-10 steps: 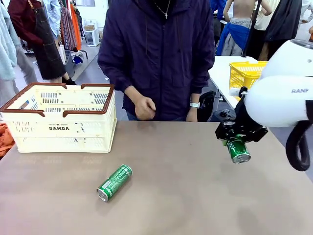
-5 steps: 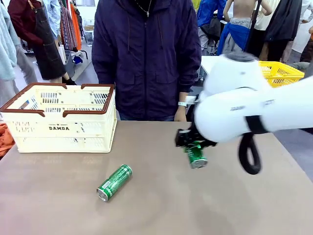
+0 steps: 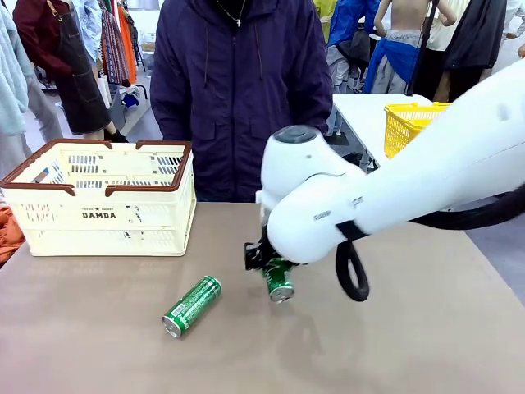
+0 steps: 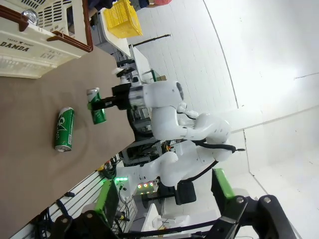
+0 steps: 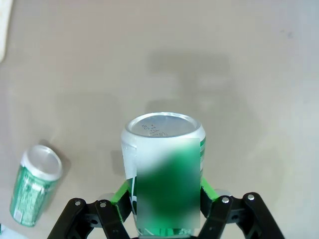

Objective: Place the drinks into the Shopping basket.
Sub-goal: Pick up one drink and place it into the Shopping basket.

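Note:
My right gripper point(image 3: 267, 261) is shut on a green drink can point(image 3: 279, 281), holding it tilted a little above the middle of the table. From the wrist, the can point(image 5: 164, 164) sits between the green pads point(image 5: 121, 191) of that gripper point(image 5: 164, 201), silver top facing the camera. A second green can point(image 3: 192, 305) lies on its side on the table, left of the held one. The cream Shopping basket point(image 3: 102, 215) stands at the far left. In the left wrist view my left gripper point(image 4: 164, 201) is open and holds nothing; it looks from afar at the basket point(image 4: 35, 45), the lying can point(image 4: 65, 129) and the held can point(image 4: 97, 105).
A person in a dark purple jacket point(image 3: 238, 90) stands at the far edge of the table point(image 3: 394, 345). A yellow mesh basket point(image 3: 408, 123) sits on another table at the back right. A silver can top point(image 4: 30, 16) shows inside the cream basket.
My right arm has swept left from the table's right edge to its middle, carrying the green can. The lying can and the basket have not moved.

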`<move>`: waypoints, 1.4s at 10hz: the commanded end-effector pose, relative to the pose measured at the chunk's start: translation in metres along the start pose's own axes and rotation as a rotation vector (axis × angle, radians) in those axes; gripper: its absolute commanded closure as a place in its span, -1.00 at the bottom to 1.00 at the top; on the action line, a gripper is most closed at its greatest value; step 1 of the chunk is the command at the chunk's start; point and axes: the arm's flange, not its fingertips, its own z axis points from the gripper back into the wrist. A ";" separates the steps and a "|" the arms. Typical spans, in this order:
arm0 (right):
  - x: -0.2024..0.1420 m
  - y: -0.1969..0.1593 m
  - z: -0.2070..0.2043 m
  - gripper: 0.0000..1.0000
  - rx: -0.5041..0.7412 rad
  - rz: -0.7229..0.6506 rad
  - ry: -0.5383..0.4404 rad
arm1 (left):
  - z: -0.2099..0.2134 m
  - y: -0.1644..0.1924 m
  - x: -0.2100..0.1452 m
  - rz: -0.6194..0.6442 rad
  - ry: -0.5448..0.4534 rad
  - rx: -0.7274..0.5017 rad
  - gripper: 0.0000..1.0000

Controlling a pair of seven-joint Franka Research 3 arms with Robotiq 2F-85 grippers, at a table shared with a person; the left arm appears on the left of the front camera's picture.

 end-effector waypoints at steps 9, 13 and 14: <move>0.014 0.020 -0.026 -1.00 -0.062 0.008 0.090 | 0.001 -0.002 -0.002 -0.012 0.011 -0.002 -1.00; 0.014 0.014 -0.018 -1.00 -0.060 -0.001 0.073 | 0.001 -0.002 -0.002 -0.012 0.011 -0.002 -1.00; 0.014 0.013 -0.016 -1.00 -0.060 -0.005 0.072 | 0.001 -0.002 -0.002 -0.012 0.011 -0.002 -1.00</move>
